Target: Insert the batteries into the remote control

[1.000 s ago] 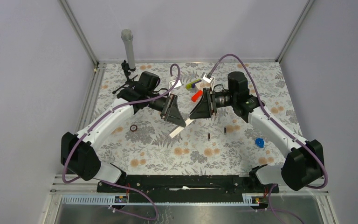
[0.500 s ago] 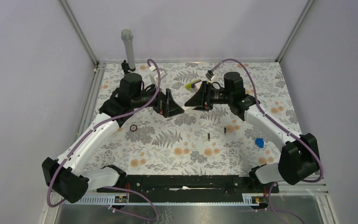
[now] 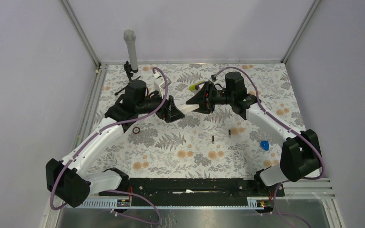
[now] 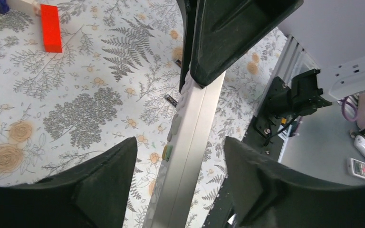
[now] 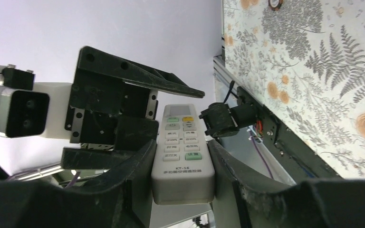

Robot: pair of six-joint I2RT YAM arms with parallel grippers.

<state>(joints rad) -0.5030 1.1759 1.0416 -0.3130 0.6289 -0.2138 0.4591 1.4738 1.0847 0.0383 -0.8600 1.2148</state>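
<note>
Floral tabletop (image 3: 171, 159): 2 batteries (image 3: 212, 139) between dark ring (image 3: 136, 129), blue piece (image 3: 264, 145).

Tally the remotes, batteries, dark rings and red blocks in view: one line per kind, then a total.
remote control: 1
batteries: 2
dark ring: 1
red block: 1
Total: 5
</note>
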